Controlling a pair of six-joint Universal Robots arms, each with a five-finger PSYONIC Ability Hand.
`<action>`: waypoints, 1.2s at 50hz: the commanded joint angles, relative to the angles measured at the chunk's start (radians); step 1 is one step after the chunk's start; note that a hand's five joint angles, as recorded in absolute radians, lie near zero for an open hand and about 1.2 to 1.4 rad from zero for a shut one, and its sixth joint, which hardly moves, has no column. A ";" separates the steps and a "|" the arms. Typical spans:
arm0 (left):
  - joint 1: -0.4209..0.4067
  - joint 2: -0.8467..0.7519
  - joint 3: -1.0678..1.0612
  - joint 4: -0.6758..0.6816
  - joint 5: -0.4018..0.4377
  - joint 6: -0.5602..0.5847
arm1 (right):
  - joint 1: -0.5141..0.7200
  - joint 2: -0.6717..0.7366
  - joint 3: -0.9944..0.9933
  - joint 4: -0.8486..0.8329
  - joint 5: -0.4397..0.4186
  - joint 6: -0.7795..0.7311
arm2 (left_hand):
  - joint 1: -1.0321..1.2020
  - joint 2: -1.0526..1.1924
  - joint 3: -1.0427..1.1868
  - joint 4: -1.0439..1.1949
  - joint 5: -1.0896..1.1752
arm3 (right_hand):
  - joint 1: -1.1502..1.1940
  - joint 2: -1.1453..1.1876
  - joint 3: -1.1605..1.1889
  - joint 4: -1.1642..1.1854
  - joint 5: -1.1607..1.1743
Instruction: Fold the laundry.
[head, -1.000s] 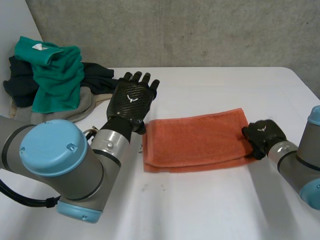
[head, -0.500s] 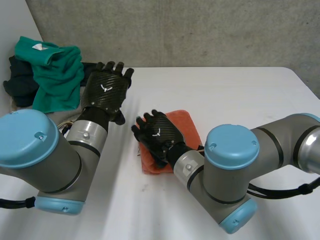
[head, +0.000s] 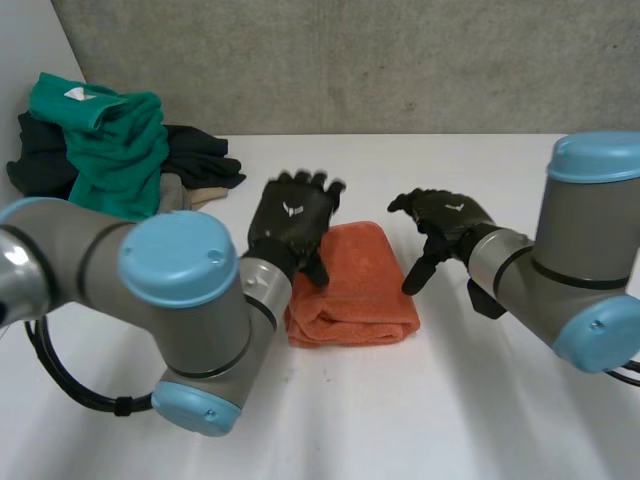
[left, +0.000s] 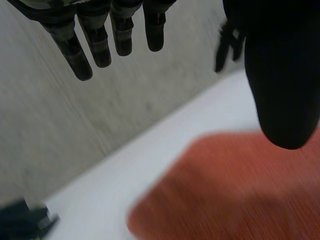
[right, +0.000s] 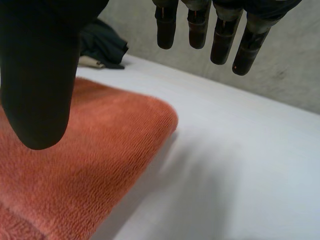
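Your orange towel (head: 352, 285) looks pretty much done to me. It's sitting in the middle of the white table (head: 480, 400) as a thick little packet, with stacked layers showing along the near edge. Your left hand (head: 290, 222) is over the towel's far left corner with its fingers (left: 95, 45) straight and spread, pinching nothing. I can't tell if the thumb is actually resting on the cloth or just above it. Your right hand (head: 440, 222) hangs just beside the towel's right edge, apart from it, fingers loose, thumb pointing down, also empty. What's left, I'd say, is the heap at the far left of the table: a green garment (head: 115, 150) on top of dark clothes (head: 200, 160) and something beige (head: 175, 195), all bunched up and unfolded. So that's one piece folded and several to go, and you'll probably want the towel shifted aside to free up the middle first.
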 joint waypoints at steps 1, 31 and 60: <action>0.017 -0.090 0.028 -0.127 -0.029 0.014 | 0.014 0.158 -0.107 0.002 -0.014 -0.022 | 0.011 0.010 0.003 0.012 -0.007 | -0.027 -0.046 -0.040 -0.063 -0.065; 0.139 0.241 0.028 -0.205 0.307 0.040 | -0.042 -0.051 0.174 -0.093 0.050 0.116 | 0.005 0.004 -0.002 0.007 -0.013 | -0.027 -0.046 -0.040 -0.063 -0.065; 0.218 0.272 0.018 -0.327 0.563 -0.023 | 0.093 0.170 0.117 -0.210 0.042 0.242 | -0.003 -0.004 -0.011 -0.002 -0.021 | 0.350 0.330 0.336 0.314 0.311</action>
